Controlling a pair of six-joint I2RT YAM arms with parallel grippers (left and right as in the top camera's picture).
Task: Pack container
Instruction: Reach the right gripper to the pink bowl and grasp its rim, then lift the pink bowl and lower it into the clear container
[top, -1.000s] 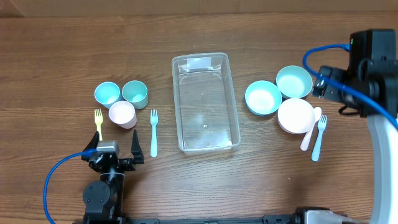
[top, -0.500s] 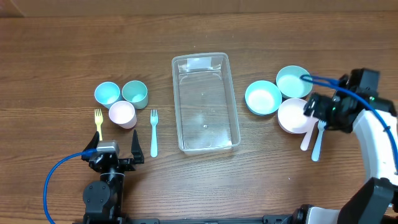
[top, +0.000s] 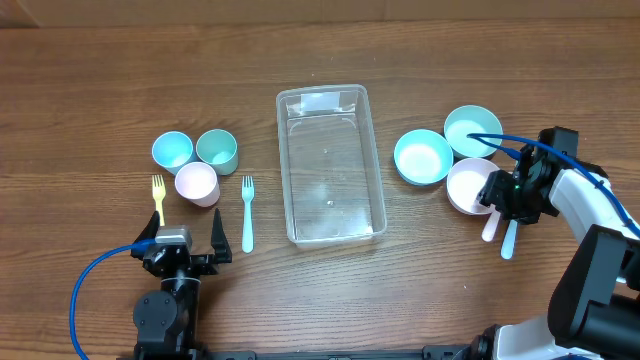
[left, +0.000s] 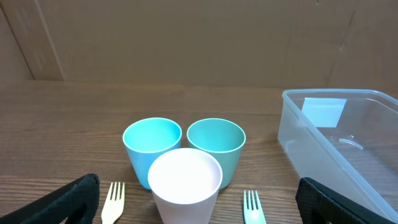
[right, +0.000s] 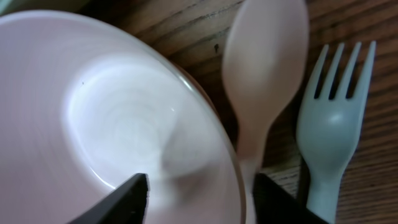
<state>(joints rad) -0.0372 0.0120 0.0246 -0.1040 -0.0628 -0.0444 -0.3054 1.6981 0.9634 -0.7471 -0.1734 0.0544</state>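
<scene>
At the table's right side, right gripper (right: 202, 194) has its jaws apart straddling the pink bowl (right: 118, 118) rim, outer finger just beside the spoon (right: 264, 68), so closing could pinch or flick the spoon too; container (top: 330, 170) sits empty mid-table, well apart.

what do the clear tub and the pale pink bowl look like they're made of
The container looks like clear plastic, glossy: wood grain shows through its walls and floor. The pale pink bowl looks like smooth opaque plastic with a soft sheen and faint concentric rings; possibly melamine.
</scene>
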